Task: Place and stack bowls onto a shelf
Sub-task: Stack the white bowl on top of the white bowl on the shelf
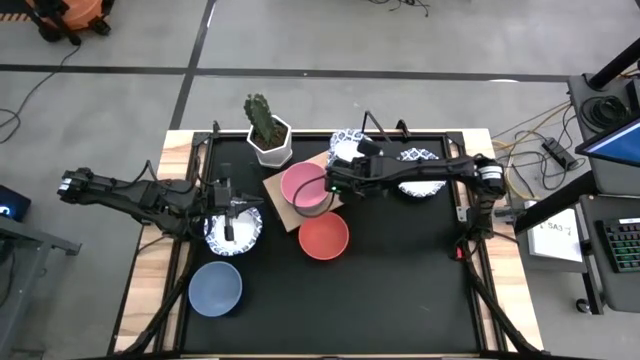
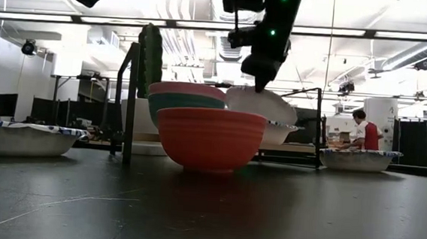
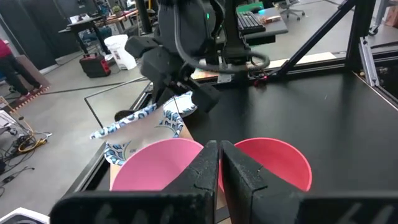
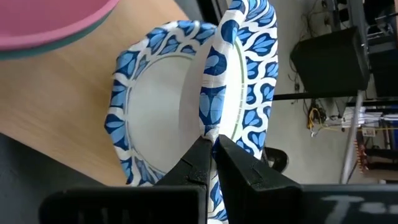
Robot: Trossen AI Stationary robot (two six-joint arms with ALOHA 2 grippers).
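My right gripper (image 4: 211, 142) is over the far end of the light-brown wooden board (image 1: 275, 188), shut on a white, blue-patterned bowl (image 4: 239, 68). That bowl is tilted above a second patterned bowl (image 4: 149, 106) standing on the board. A pink bowl (image 1: 305, 186) is nested in a green one (image 2: 184, 102) on the board. The red bowl (image 1: 323, 237), blue bowl (image 1: 215, 287) and two more patterned bowls (image 1: 240, 235) (image 1: 421, 180) stand on the black table. My left gripper (image 3: 219, 163) is shut, raised over the left patterned bowl and touching nothing. My right gripper pinches the scalloped rim (image 4: 210, 127) of the patterned bowl between its two fingers, one on each face of the wall. It comes from the table's right, slanting down. The bowl is tipped moderately over the bowl below; I cannot tell whether the two touch.
A white pot with a green cactus (image 1: 268, 133) stands at the board's far left corner. The red bowl sits just off the board's near edge. A person in red (image 2: 363, 130) is far behind the table. Bare black tabletop (image 1: 400, 280) lies near and right.
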